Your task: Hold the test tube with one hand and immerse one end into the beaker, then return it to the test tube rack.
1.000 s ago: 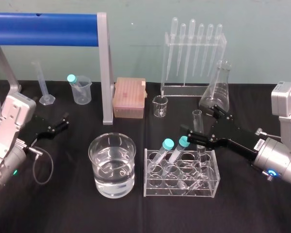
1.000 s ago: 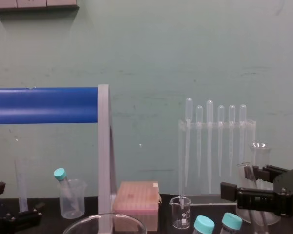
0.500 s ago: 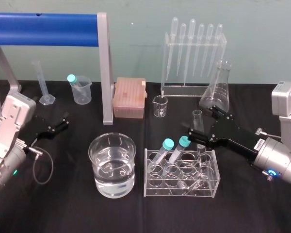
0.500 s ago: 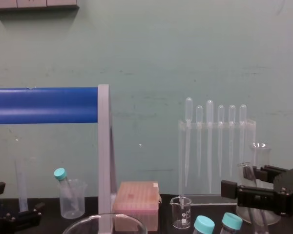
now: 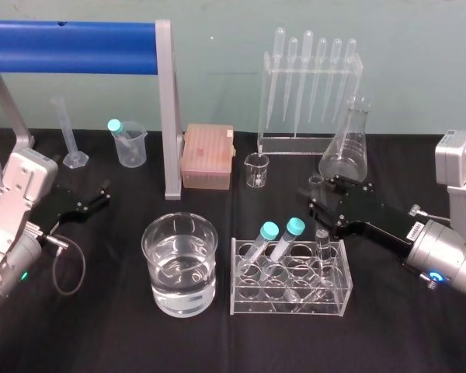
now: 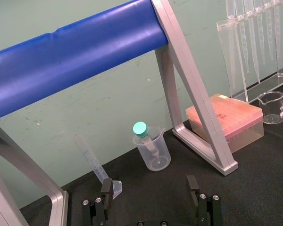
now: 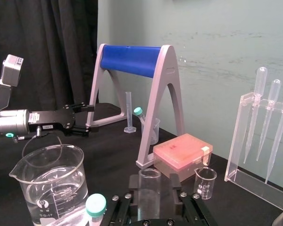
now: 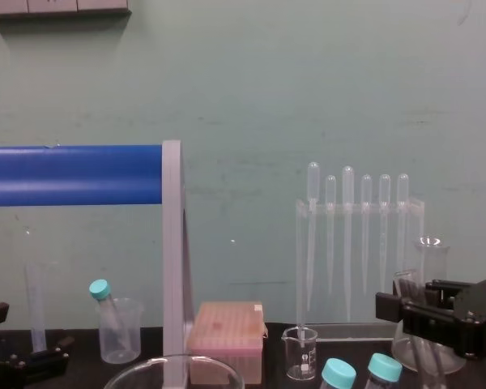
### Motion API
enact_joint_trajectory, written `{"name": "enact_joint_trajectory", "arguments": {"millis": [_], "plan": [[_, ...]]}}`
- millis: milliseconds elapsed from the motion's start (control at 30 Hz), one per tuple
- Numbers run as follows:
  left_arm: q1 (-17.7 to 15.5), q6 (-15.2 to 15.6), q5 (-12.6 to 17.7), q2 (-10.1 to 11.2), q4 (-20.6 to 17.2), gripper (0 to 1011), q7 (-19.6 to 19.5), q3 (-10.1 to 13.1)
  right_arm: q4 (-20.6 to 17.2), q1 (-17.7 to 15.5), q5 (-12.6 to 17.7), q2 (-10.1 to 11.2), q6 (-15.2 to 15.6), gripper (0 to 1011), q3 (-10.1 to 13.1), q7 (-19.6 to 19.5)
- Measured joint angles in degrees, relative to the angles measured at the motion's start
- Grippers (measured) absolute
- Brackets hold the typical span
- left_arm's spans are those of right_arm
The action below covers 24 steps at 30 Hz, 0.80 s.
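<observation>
The test tube [image 5: 323, 242], long clear glass with an open mouth, stands upright in the back right slot of the clear test tube rack [image 5: 288, 300]. My right gripper [image 5: 318, 200] reaches in from the right and is closing on the tube's upper part, just under its rim. In the right wrist view the test tube [image 7: 149, 190] sits between the black fingers [image 7: 133, 182]. The beaker [image 5: 179, 263], wide and part full of water, stands left of the rack. My left gripper [image 5: 94, 200] rests open at the far left, nothing in it.
Two teal-capped tubes [image 5: 270, 231] lean in the rack's back slots. Behind stand a small glass beaker [image 5: 256, 169], a conical flask [image 5: 346, 146], a pipette stand [image 5: 308, 85] and a pink tip box [image 5: 207, 155]. A blue-barred frame [image 5: 167, 109], plastic cup [image 5: 130, 144] and measuring cylinder [image 5: 68, 132] fill the back left.
The right gripper's fingers, spread wide on either side of the test tube a second ago, are closing in on it. The tube, rack and left arm stay put.
</observation>
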Motion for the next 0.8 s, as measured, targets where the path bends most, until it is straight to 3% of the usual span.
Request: {"name": "enact_joint_trajectory", "arguments": {"millis": [200,267,800], "plan": [[0.00,0.00,0.00,0.00,0.00,1000,0.00,0.00,0.00,0.00,0.02,0.00,0.00,255,0.00,0.00],[0.00,0.00,0.00,0.00,0.00,1000,0.00,0.00,0.00,0.00,0.03,0.00,0.00,231,0.00,0.00],[0.00,0.00,0.00,0.00,0.00,1000,0.00,0.00,0.04,0.00,1.00,-0.11,0.22,226,0.31,0.41]]}}
